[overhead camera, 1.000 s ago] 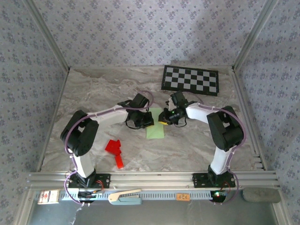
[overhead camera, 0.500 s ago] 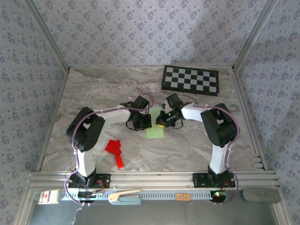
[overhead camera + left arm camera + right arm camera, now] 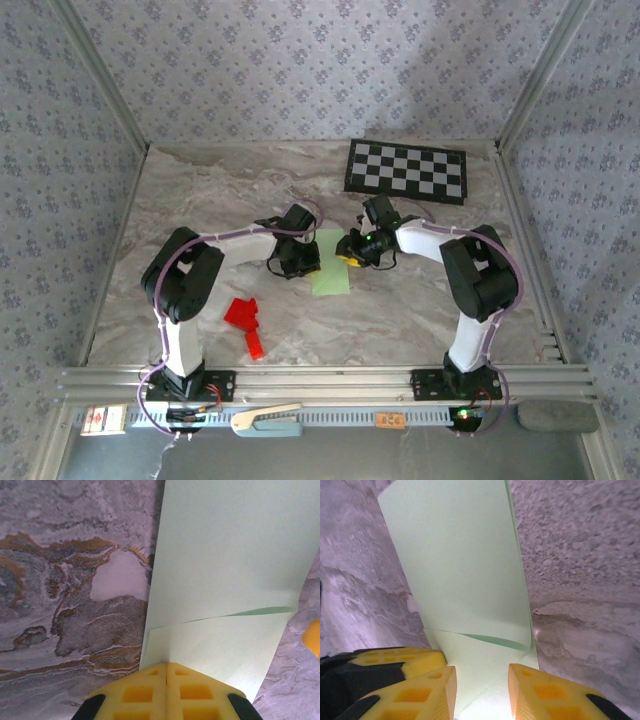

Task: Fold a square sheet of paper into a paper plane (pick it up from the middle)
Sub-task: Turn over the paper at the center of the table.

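The pale green square sheet of paper (image 3: 332, 270) lies flat mid-table, folded into a narrow strip. A flap is turned over at its near end, seen in the left wrist view (image 3: 225, 645) and the right wrist view (image 3: 485, 655). My left gripper (image 3: 312, 257) is shut, its joined yellow tips (image 3: 166, 666) resting at the edge of that flap. My right gripper (image 3: 350, 256) faces it from the other side. It stands open (image 3: 481, 677), its jaws astride the flap's end with nothing clamped between them.
A black-and-white checkerboard (image 3: 406, 171) lies at the back right. A bright red paper shape (image 3: 245, 322) sits front left near the left arm's base. Patterned walls close three sides, and a metal rail (image 3: 320, 380) runs along the front.
The right gripper's jaws have parted and it has drawn back slightly from the paper. The left gripper stays shut at the flap, now lowered to the surface.
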Available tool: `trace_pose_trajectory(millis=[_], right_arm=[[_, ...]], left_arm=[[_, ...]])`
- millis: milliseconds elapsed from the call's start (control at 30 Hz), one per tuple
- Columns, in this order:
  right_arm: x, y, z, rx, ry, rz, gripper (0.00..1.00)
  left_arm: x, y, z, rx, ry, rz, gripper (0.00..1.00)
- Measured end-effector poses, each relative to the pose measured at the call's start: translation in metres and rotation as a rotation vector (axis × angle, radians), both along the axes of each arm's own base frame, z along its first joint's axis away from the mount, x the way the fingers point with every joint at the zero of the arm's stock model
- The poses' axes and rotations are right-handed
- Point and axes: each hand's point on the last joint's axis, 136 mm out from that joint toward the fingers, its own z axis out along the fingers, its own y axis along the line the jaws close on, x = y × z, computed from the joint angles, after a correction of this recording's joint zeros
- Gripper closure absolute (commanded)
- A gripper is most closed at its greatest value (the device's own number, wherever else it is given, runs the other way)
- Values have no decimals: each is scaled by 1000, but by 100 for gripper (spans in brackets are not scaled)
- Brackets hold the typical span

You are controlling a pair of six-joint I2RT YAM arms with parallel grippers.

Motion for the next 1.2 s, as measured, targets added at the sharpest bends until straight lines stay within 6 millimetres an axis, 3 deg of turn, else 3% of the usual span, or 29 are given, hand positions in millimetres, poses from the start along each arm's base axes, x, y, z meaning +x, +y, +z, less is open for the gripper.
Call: trace_pose_trajectory(millis=[533, 767, 1200], right_arm=[[-8, 4, -4, 5, 57, -44, 64], [-12, 5, -18, -11, 91, -37, 68], [-11, 10, -18, -2, 91, -26, 73]], left_arm=[[1, 0, -1, -66, 33, 62, 94], [1, 0, -1, -70, 36, 69, 95], [1, 0, -1, -73, 38, 68, 95]])
